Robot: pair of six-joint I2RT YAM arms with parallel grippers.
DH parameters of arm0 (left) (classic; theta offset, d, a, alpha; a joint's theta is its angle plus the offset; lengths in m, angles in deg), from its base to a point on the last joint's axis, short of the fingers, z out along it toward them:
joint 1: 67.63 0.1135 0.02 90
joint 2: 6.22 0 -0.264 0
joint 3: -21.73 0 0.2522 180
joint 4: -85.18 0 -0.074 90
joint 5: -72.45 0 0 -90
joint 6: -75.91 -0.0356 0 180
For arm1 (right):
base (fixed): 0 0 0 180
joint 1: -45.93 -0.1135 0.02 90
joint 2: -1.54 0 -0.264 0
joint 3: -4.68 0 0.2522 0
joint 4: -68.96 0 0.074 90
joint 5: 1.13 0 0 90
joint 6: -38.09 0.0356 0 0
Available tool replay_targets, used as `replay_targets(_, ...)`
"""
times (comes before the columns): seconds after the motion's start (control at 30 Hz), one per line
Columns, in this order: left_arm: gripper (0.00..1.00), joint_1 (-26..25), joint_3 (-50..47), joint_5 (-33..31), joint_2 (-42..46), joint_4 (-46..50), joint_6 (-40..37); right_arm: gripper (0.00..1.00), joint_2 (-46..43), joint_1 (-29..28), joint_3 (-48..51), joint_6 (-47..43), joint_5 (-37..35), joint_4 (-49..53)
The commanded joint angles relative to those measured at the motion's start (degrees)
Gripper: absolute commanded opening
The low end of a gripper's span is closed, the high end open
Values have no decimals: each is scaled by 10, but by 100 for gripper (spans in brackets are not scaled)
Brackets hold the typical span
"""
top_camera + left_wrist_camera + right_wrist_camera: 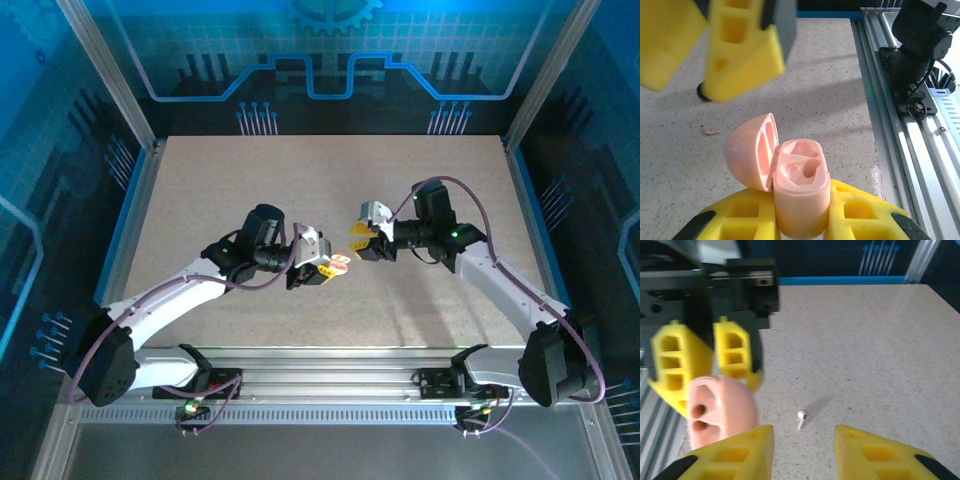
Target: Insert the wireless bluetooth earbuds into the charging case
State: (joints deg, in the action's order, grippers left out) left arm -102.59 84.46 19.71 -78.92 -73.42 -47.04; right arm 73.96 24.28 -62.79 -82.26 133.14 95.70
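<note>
My left gripper (pixel 802 194) is shut on the pink charging case (pixel 801 192), which it holds upright above the table. The case lid (pixel 751 151) is swung open to the left, and both sockets look empty. In the top view the case (pixel 340 265) sits at the left gripper (pixel 322 268), with the right gripper (pixel 362 238) just beyond it. A pale whitish earbud (pixel 800 417) lies on the table just ahead of my right gripper (pixel 804 434), which is open and holds nothing. The same earbud (pixel 710 131) lies left of the lid.
A small dark thing (pixel 702 92) on the table is half hidden behind the right gripper's yellow fingers (pixel 742 55); I cannot tell what it is. The aluminium rail (pixel 890 125) and an arm base (pixel 920 45) run along the near edge. Speckled tabletop (pixel 330 180) stretches behind.
</note>
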Motion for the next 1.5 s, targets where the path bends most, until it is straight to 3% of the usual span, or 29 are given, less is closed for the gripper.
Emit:
replay_targets(0.0, 17, -2, -7, 27, 7, -11, 8, 37, -12, 8, 4, 24, -14, -22)
replay_targets(0.17, 17, 1, -25, 6, 14, -41, 40, 38, -45, 8, 26, 57, -2, -25)
replay_targets(0.37, 17, 29, -102, 15, 46, -157, 116, 38, -91, 2, 30, 97, -15, 14)
replay_targets(0.57, 17, 31, -128, 4, 55, -190, 142, 39, -113, -45, 57, 138, -17, 15)
replay_targets(0.67, 17, 31, -146, -39, 64, -216, 166, 39, -118, -76, 61, 187, -63, 10)
replay_targets(0.83, 18, 42, -203, -122, 102, -275, 221, 39, -113, -120, 53, 293, -207, 68)
replay_targets(1.0, 19, 70, -262, -190, 168, -325, 288, 38, -66, -150, -18, 383, -282, 162)
replay_targets(1.23, 20, 139, -289, -294, 258, -270, 356, 38, 63, -195, -121, 501, -334, 265)
replay_targets(1.47, 20, 211, -309, -322, 330, -221, 418, 39, 213, -228, -249, 432, -375, 343)
